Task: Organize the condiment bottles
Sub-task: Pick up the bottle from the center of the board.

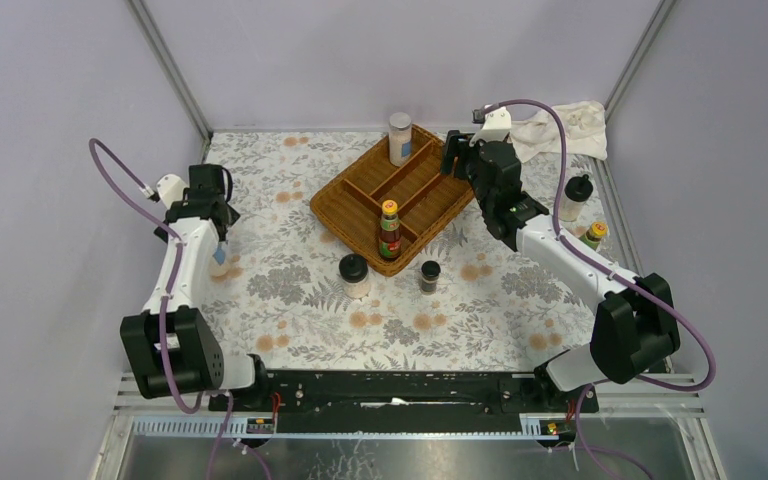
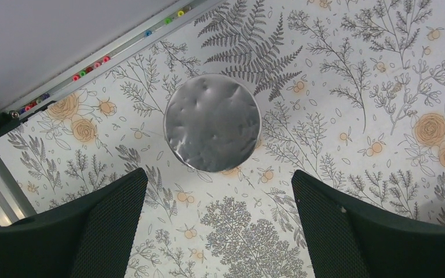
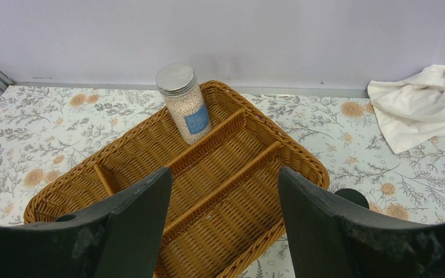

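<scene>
A brown wicker divided tray point(image 1: 360, 180) holds a white blue-labelled shaker point(image 1: 400, 138) at its far corner and a red-labelled yellow-capped sauce bottle point(image 1: 390, 230) at its near corner. A black-lidded jar point(image 1: 353, 272) and a small dark spice jar point(image 1: 430, 275) stand on the table in front of the tray. My right gripper point(image 1: 455, 155) is open and empty above the tray's right end point(image 3: 301, 156), with the shaker point(image 3: 185, 104) beyond it. My left gripper point(image 1: 218, 222) is open and empty above a second shaker point(image 1: 222, 260), whose silver cap point(image 2: 212, 123) lies just ahead of my fingers point(image 2: 110, 226).
A black-lidded white jar point(image 1: 577, 195) and a yellow-capped bottle point(image 1: 593, 235) stand at the right, next to my right arm. A white cloth point(image 1: 560, 125) lies at the back right and shows in the right wrist view point(image 3: 423, 110). Purple walls and metal posts enclose the table.
</scene>
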`<control>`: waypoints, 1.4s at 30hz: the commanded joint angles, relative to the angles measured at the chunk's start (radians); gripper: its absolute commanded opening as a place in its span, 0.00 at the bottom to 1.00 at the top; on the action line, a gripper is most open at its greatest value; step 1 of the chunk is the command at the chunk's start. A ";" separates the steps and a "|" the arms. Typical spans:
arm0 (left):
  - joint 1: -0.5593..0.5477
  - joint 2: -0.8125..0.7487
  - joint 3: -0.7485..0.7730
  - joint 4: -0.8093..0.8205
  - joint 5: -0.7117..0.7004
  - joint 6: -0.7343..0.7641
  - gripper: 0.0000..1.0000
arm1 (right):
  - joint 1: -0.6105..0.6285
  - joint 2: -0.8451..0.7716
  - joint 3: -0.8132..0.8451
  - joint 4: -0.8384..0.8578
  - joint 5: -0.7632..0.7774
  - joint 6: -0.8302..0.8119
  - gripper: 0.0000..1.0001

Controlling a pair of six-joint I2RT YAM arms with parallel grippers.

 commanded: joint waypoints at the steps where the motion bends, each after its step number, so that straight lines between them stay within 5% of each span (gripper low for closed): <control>1: 0.036 0.020 0.031 0.028 0.048 0.010 0.99 | 0.004 -0.021 0.002 0.060 0.002 0.002 0.75; 27: 0.118 0.106 0.018 0.126 0.045 -0.041 0.92 | 0.003 0.025 0.025 0.065 -0.004 -0.002 0.74; 31: 0.124 0.105 0.014 0.134 0.047 -0.046 0.77 | 0.003 0.027 0.024 0.066 -0.004 0.000 0.75; 35: 0.127 0.109 0.009 0.136 0.055 -0.048 0.46 | 0.003 0.026 0.019 0.069 -0.003 0.000 0.75; 42: 0.130 0.105 0.003 0.136 0.064 -0.050 0.31 | 0.003 0.023 0.016 0.072 -0.005 0.003 0.74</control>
